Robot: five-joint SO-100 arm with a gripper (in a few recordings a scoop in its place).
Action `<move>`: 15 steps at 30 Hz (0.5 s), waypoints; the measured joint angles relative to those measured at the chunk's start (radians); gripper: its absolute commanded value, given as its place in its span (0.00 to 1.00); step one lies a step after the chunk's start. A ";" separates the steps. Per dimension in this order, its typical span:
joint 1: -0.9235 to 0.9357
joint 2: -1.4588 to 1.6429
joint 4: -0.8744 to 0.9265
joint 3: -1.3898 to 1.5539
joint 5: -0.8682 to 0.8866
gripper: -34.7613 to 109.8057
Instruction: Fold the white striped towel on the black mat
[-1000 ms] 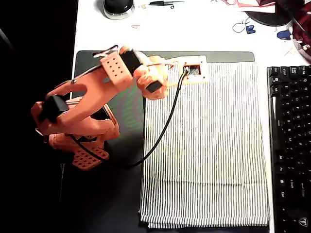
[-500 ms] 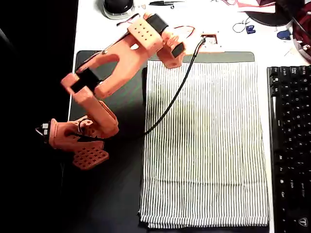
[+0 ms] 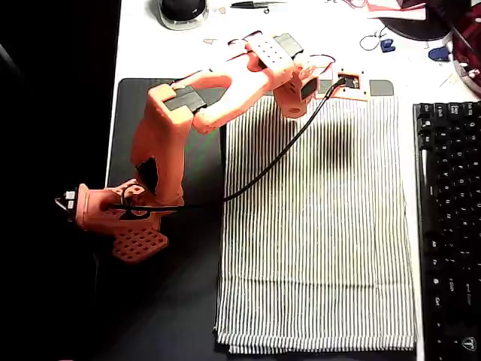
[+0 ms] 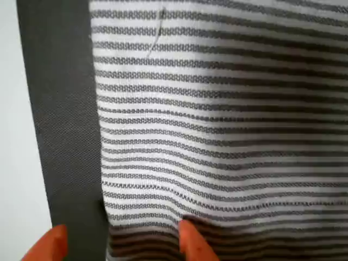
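My gripper hangs at the far edge of the towel, a little left of the towel's middle, in the overhead view; in the wrist view the gripper has its two orange fingertips spread apart at the bottom of the picture, with nothing pinched between them. One tip sits over the mat's bare strip, the other over the towel's striped cloth just inside its edge, so the towel's edge runs between them. Whether the tips touch the cloth I cannot tell.

Going from the left in the overhead view: my orange base stands on the left part of the black mat, and my arm reaches up and to the right toward the far side. A black cable runs from the base area across the towel's far left part up to my wrist.

The white striped towel lies flat on the right part of the mat, a tall rectangle spread from the mat's far edge to its near edge, with a faint crease line across it near the near end. In the wrist view the white striped towel fills most of the picture, with a strip of black mat left of it and the white table beyond that.

Right of the towel, a black keyboard lies on the white table.
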 measured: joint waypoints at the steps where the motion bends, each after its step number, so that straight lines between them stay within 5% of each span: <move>1: 0.005 -0.012 -0.009 -0.006 -0.002 0.42; 8: 0.017 -0.109 -0.055 -0.029 -0.015 0.40; 15: 0.018 -0.149 -0.060 -0.052 -0.040 0.24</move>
